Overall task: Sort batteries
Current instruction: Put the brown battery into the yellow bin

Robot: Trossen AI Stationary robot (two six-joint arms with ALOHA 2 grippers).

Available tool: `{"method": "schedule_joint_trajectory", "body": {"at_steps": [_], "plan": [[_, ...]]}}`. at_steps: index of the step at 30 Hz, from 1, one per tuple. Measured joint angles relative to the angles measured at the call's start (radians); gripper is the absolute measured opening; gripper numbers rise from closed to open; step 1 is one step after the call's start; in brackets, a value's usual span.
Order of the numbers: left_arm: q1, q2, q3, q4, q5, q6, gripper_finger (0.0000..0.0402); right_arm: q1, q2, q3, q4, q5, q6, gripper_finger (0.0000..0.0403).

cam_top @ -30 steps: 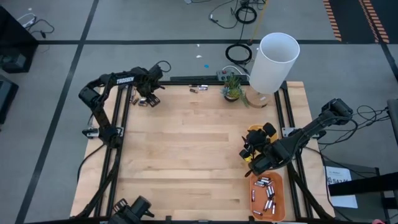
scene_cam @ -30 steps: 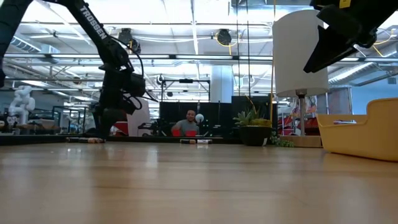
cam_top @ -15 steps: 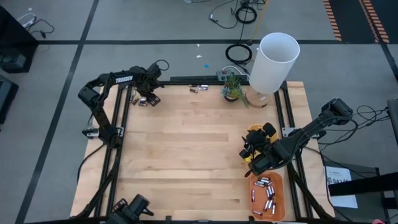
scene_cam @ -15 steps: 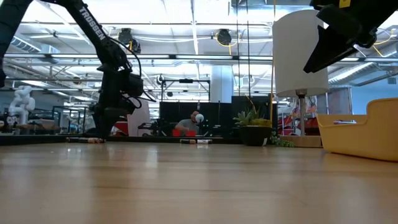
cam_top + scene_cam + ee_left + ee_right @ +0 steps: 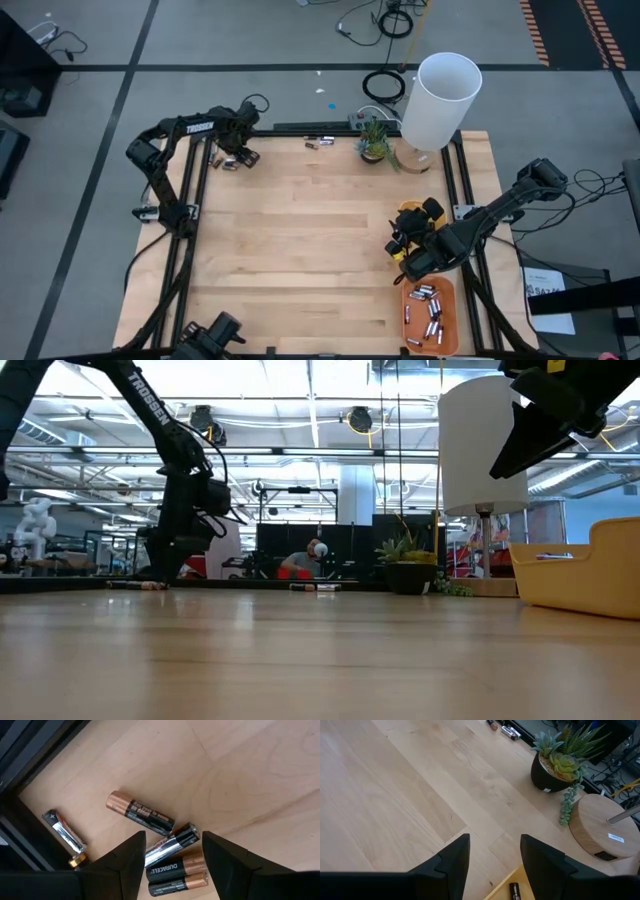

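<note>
Since the left gripper (image 5: 172, 851) hangs w/ fingers spread wide over batteries (image 5: 167, 857) clustered at the table's far-left corner, best to centre on one cell, drop straight, avoid neighbours. Right gripper (image 5: 492, 865), also spread, empty, waits above yellow tray (image 5: 412, 250), near right.

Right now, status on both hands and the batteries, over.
Left hand open, low over loose copper-and-black batteries at far-left table corner. Right hand open, idle by yellow plastic tray. Orange tray holds sorted cells. Nothing blocking.
</note>
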Motion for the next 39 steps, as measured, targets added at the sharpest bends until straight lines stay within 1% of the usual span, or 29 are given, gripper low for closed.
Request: {"method": "schedule_joint_trajectory", "body": {"at_steps": [3,9,15,19,24,28,30,34,39], "plan": [[0.000,0.000,0.000,0.014,0.001,-0.030,0.0205,0.000,0.000,0.000,0.006,0.000,0.000,0.0167],[0.013,0.000,0.000,0.063,0.043,-0.194,0.0205,0.000,0.000,0.000,0.008,-0.001,0.000,0.0167],[0.032,0.000,0.000,0.045,0.002,-0.340,0.0205,0.000,0.000,0.000,0.007,-0.003,-0.010,0.0167],[0.039,0.000,0.000,0.033,-0.002,-0.466,0.0205,0.000,0.000,0.000,0.007,-0.003,-0.016,0.0167],[0.039,0.000,0.000,0.055,-0.032,-0.577,0.0205,0.000,0.000,0.000,0.007,-0.003,-0.019,0.0167],[0.041,0.000,0.000,0.095,-0.030,-0.630,0.0205,0.000,0.000,0.000,0.017,-0.004,-0.019,0.0167],[0.051,0.002,0.000,0.114,0.003,-0.641,0.0205,0.000,0.000,0.000,0.022,-0.009,-0.019,0.0167],[0.073,0.035,0.001,0.076,0.021,-0.687,0.0205,0.001,0.000,0.000,0.024,-0.030,-0.019,0.0167],[0.064,0.051,0.005,0.106,0.027,-0.709,0.0205,0.001,0.000,0.000,0.025,-0.030,-0.039,0.0167]]}}
